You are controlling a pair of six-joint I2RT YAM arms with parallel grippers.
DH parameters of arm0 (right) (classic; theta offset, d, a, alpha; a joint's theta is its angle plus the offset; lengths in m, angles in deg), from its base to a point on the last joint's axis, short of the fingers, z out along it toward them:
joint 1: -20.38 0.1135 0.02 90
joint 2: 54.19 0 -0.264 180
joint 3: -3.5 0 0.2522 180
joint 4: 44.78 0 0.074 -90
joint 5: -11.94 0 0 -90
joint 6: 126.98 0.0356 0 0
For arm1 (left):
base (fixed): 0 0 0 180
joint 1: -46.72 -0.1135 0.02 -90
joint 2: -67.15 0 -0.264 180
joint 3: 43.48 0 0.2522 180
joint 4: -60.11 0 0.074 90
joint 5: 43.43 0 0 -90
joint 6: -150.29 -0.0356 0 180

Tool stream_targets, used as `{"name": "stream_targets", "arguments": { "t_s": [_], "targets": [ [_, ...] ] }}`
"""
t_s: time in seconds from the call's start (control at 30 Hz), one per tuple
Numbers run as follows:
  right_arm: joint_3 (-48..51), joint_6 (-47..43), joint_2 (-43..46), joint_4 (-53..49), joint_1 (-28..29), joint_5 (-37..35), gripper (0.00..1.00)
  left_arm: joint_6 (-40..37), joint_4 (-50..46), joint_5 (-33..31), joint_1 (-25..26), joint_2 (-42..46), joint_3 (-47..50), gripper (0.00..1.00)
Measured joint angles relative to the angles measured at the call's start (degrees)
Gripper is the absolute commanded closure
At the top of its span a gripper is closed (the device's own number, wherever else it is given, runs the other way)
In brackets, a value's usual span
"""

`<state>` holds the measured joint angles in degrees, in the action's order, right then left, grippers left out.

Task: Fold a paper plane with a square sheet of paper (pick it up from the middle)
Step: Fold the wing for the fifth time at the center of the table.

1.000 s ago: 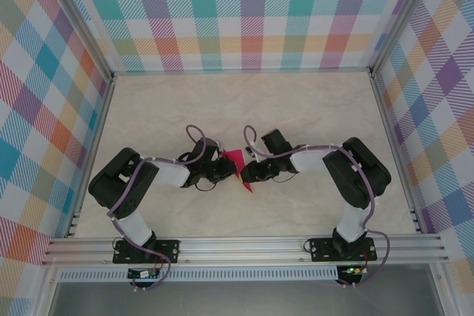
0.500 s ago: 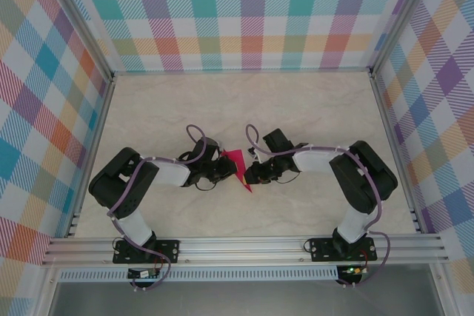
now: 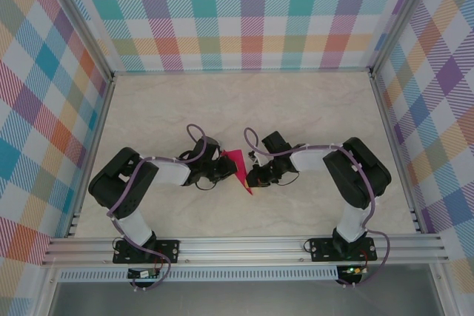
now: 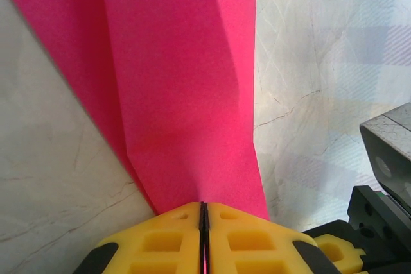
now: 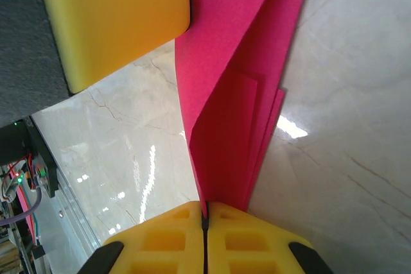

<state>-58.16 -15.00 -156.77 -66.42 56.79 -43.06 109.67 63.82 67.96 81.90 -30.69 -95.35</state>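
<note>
While left jaws and right jaws clamp folded paper (image 3: 237,160), marble table (image 3: 311,109) beneath, plaid walls (image 3: 252,12) around.

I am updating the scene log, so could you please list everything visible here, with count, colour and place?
folded sheet of paper: one, magenta-pink, mid-table between the two grippers.
table: one, beige marbled, floor of the enclosure.
walls: three, pastel plaid, left, back and right of the table.
frame rails: several, silver, along the near edge and up the corners.
left gripper: one, yellow pads, shut on the paper.
right gripper: one, yellow pads, shut on the paper from the opposite side.
</note>
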Motion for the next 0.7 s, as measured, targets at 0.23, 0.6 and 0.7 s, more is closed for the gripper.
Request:
{"name": "stream_targets", "arguments": {
  "t_s": [0.23, 0.6, 0.7],
  "targets": [
    [0.00, 0.26, -0.52, 0.15, 0.00, 0.07, 0.94, 0.07, 0.44, 1.16, 0.00, 2.14, -0.37, 0.83],
    [1.20, 3.43, -0.87, 2.97, -0.28, 1.86, 0.94, 0.94, 6.29, 3.04, 0.04, 6.10, 4.39, 0.86],
    [1.79, 4.48, -0.98, 4.46, -0.50, 2.73, 0.94, 0.98, 6.93, 3.06, 0.22, 6.08, 5.51, 0.87]
  ]
}}
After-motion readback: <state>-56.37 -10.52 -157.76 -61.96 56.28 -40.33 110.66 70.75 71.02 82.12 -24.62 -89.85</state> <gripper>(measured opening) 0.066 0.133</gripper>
